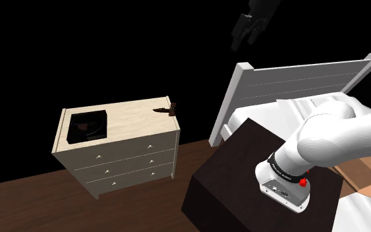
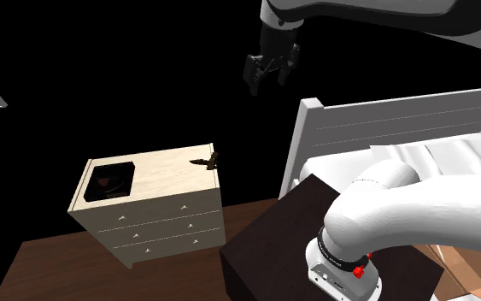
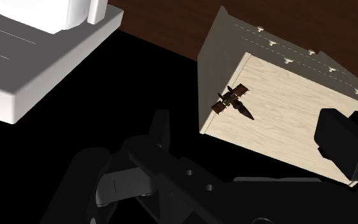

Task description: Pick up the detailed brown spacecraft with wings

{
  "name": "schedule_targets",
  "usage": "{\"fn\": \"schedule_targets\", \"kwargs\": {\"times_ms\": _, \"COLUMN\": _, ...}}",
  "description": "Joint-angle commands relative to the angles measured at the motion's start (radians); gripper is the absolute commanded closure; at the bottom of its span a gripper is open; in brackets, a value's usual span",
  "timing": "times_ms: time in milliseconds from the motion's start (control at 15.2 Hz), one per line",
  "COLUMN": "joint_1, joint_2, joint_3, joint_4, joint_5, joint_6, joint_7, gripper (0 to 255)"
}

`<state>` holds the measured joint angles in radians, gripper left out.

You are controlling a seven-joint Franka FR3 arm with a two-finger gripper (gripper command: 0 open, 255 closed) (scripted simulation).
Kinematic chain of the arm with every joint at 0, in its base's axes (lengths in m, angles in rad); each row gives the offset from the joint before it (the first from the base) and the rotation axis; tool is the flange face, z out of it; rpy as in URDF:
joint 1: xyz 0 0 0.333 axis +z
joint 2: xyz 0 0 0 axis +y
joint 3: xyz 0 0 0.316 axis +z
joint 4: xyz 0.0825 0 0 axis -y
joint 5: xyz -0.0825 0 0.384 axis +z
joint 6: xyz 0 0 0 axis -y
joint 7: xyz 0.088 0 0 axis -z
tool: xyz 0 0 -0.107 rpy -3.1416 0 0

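- Spacecraft [image 3: 234, 100]: small, probably light and stiff; thin wings look fragile, so take the central body.
- Gripper [image 2: 269, 79] hangs released, empty, well above the dresser [image 1: 134, 118].

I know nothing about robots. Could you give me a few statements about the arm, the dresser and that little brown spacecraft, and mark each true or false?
1. The spacecraft lies on the dresser top, close to a corner. True.
2. The gripper is holding the spacecraft. False: it hangs high above the dresser with its fingers apart and nothing between them.
3. A black box sits on the dresser top, at the end away from the spacecraft. True.
4. The dresser's drawers are pulled out. False: all of them are shut.
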<state>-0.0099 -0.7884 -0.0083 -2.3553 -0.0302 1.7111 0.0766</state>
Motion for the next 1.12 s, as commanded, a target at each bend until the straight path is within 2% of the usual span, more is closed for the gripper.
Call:
{"fn": "schedule_targets", "kwargs": {"times_ms": 0, "joint_1": 0.0, "joint_2": 0.0, "joint_3": 0.0, "joint_4": 0.0, "joint_5": 0.0, "joint_6": 0.0, "joint_7": 0.0, "gripper": 0}}
{"fn": "schedule_targets", "kwargs": {"times_ms": 528, "joint_1": -0.012, "joint_2": 0.227, "joint_3": 0.005, "joint_4": -0.05, "joint_5": 0.041, "joint_6": 0.231, "joint_7": 0.078, "gripper": 0}}
{"fn": "schedule_targets", "kwargs": {"times_ms": 1056, "joint_1": -0.016, "joint_2": 0.508, "joint_3": 0.004, "joint_4": -0.02, "joint_5": 0.09, "joint_6": 0.438, "joint_7": 0.138, "gripper": 0}}
